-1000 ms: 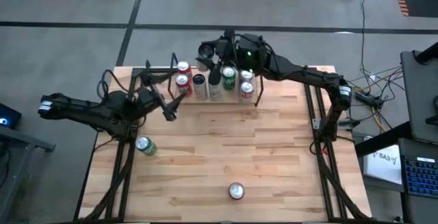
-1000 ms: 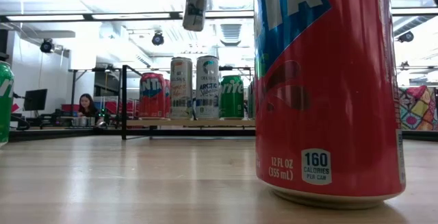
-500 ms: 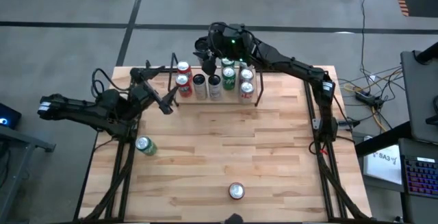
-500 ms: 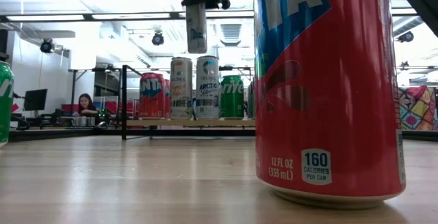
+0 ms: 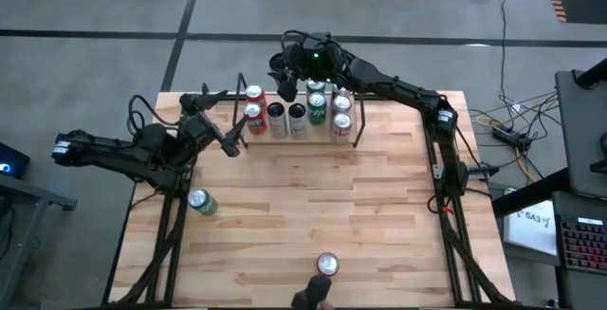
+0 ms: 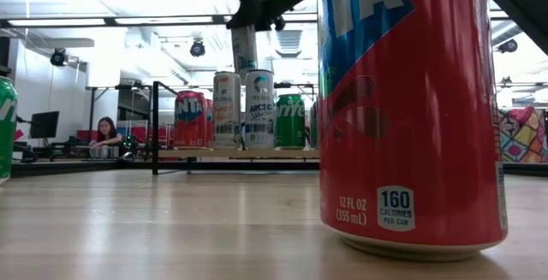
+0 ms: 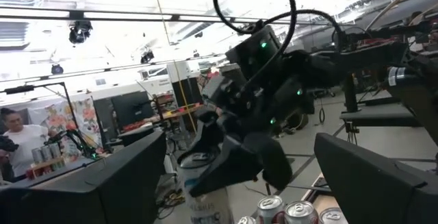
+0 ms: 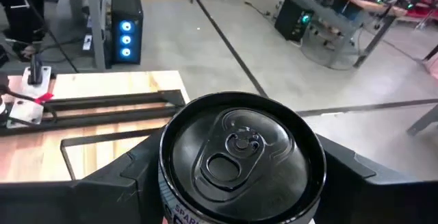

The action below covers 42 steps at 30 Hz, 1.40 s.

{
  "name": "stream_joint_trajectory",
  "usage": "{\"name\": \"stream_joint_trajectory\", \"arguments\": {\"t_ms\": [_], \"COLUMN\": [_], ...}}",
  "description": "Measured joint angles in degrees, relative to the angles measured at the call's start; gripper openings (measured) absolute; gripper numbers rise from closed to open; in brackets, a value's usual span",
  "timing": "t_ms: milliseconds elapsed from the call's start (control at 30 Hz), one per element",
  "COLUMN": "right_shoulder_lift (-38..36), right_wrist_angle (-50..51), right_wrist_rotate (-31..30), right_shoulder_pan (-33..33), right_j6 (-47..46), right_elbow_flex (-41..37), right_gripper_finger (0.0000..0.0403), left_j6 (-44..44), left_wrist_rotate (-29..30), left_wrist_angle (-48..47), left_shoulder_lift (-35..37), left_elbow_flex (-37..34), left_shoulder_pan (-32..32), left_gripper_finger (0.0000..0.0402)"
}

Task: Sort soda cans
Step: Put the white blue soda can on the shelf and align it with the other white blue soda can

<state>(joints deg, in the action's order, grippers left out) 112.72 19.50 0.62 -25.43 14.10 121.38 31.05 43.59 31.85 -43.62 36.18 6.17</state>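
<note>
The right gripper (image 5: 285,84) is holding a silver-white can (image 6: 245,49) in the air at about twelve o'clock on the table (image 5: 313,206), just over the far rack (image 5: 358,130) where the sorted cans (image 5: 299,113) are standing in a row. Its jaws are sitting partly closed around the can's body, and the can's top (image 8: 241,148) is filling the right wrist view. From table height the can is hanging upright above the row, over the two pale cans (image 6: 243,109) between the red one (image 6: 190,119) and the green one (image 6: 290,121).

Judging by this, the step in hand is setting the can down with its own kind. Doing it well means keeping the can upright, lowering it straight into a free spot beside the pale ones, and opening only once its base is resting on the wood, so that no neighbour is getting knocked.

The left gripper (image 5: 230,146) is waiting at about ten o'clock, jaws spread wide and holding nothing. Two cans are remaining loose: a green one (image 5: 199,200) at eight o'clock and a red one (image 5: 327,264) at six.
</note>
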Motion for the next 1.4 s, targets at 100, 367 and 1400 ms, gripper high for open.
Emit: {"name": "stream_joint_trajectory", "arguments": {"t_ms": [100, 367, 1400], "right_shoulder_lift": [1.39, 2.78, 2.45], "right_wrist_angle": [-0.19, -0.9, -17.59], "right_wrist_rotate": [0.19, 1.24, 4.41], "right_shoulder_pan": [-0.66, -1.6, -2.38], "right_j6": [-0.04, -0.15, -1.38], "right_elbow_flex": [0.0, -0.97, -15.71], "right_gripper_finger": [0.0242, 0.0242, 0.0242], "left_j6": [0.0, 0.44, 0.85], "left_wrist_rotate": [0.02, 0.98, 1.03], "left_wrist_angle": [-0.17, -0.5, -2.41], "left_shoulder_lift": [0.0, 0.0, -0.05], "left_elbow_flex": [0.0, 0.0, 0.0], "left_shoulder_pan": [-0.01, 0.0, 0.0], "left_gripper_finger": [0.0358, 0.0358, 0.0358]}}
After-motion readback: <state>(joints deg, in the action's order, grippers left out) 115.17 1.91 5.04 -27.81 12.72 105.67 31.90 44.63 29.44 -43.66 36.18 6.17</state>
